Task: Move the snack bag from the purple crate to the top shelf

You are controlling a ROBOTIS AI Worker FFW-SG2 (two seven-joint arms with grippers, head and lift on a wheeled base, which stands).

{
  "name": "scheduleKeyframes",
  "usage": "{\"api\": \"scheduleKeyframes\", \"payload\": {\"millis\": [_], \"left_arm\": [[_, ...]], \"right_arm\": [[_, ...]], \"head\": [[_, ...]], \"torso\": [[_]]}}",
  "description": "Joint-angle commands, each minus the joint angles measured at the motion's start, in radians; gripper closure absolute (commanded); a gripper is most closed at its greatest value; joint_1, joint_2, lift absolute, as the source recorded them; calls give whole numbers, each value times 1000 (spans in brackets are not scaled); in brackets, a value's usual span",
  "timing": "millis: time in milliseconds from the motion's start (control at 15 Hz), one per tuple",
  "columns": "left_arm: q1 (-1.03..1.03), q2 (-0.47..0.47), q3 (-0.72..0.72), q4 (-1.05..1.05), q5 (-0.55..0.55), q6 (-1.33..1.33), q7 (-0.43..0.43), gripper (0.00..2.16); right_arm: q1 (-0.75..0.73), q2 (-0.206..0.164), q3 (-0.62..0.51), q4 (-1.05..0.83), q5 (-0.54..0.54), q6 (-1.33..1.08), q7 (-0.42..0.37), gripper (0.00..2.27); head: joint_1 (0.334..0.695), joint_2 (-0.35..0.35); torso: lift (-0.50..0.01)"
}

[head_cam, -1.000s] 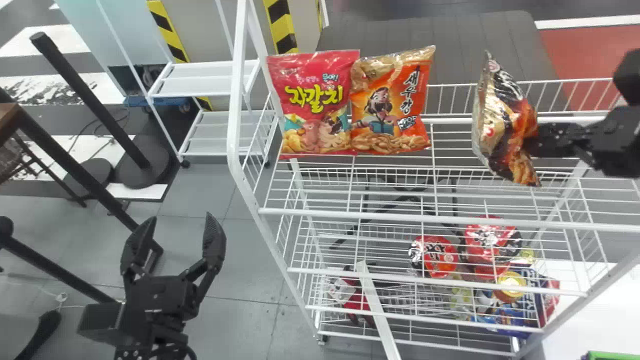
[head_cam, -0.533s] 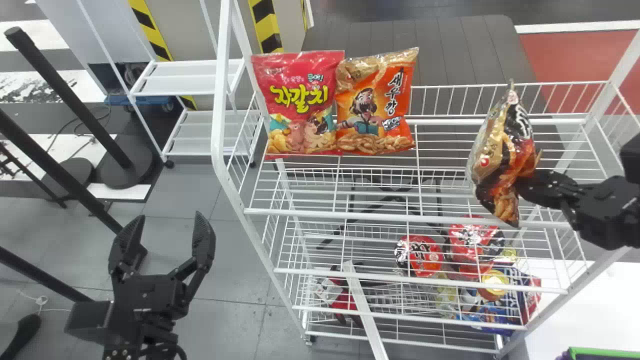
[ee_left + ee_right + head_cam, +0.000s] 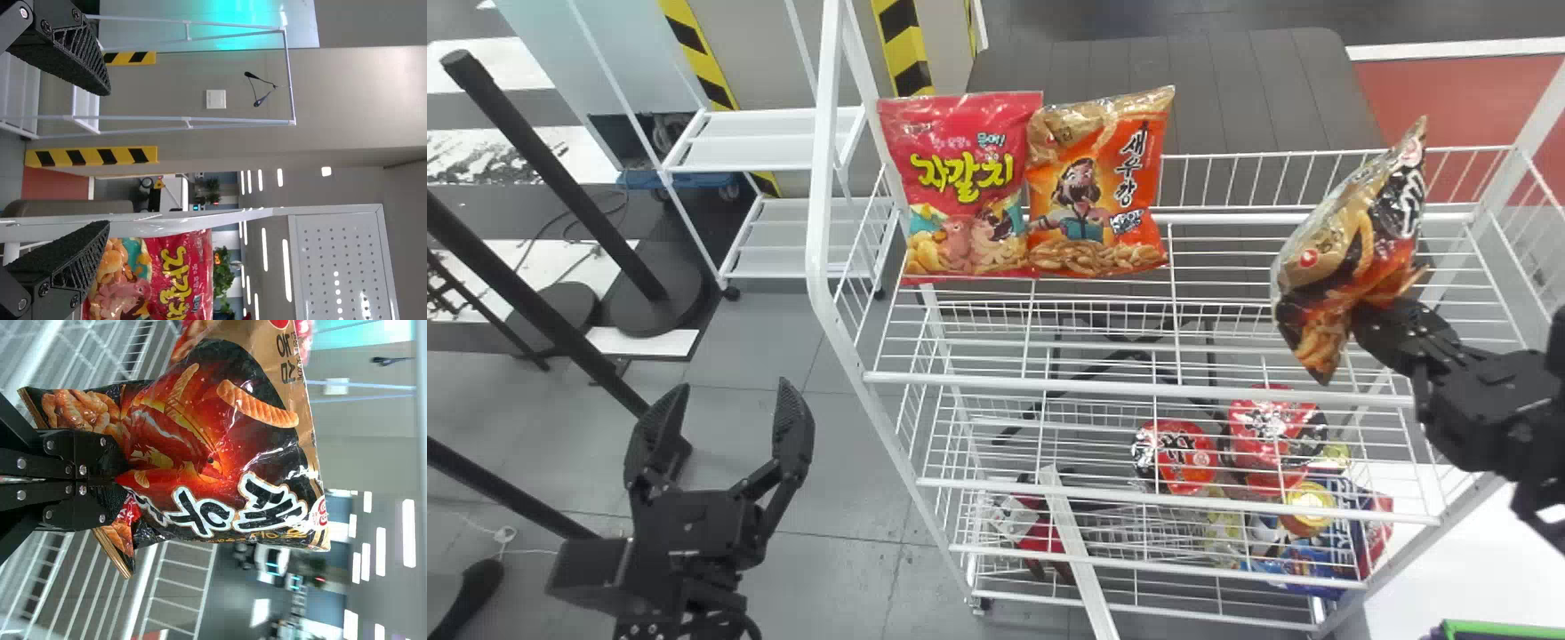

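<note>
Head view: black-and-gold foil snack bag [image 3: 1356,240], clamped in the flat-fingered black right gripper [image 3: 1376,327] at the white wire top shelf [image 3: 1049,385], leans farther right than 0.5 s ago; straightening probably precedes release.

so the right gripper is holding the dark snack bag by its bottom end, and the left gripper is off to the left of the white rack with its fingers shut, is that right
Not quite: the head view shows the left gripper with its fingers spread open. It is off to the left of the white rack, and the right gripper holds the dark snack bag by its bottom end.
</note>
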Motion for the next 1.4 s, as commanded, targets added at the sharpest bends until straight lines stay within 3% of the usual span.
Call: {"api": "scheduleKeyframes", "payload": {"millis": [0,200,400,800,1333], "left_arm": [[1,0,-4,-2,0,0,0,130],[1,5,-4,-2,0,0,1,130],[1,6,-5,-2,0,0,1,130],[-1,9,-10,5,0,-3,1,134],[-10,9,-13,17,0,-3,1,134]], "right_arm": [[11,1,47,54,-53,-123,-75,2223],[-5,1,126,163,-67,-261,-222,2223],[-56,1,182,301,-146,-396,-341,2223],[-156,1,248,459,-303,-491,-525,2223],[-320,1,284,601,-553,-433,-525,2223]], "head": [[695,180],[695,200],[695,217],[695,213],[695,192]], "torso": [[3],[3],[3],[3],[3]]}}
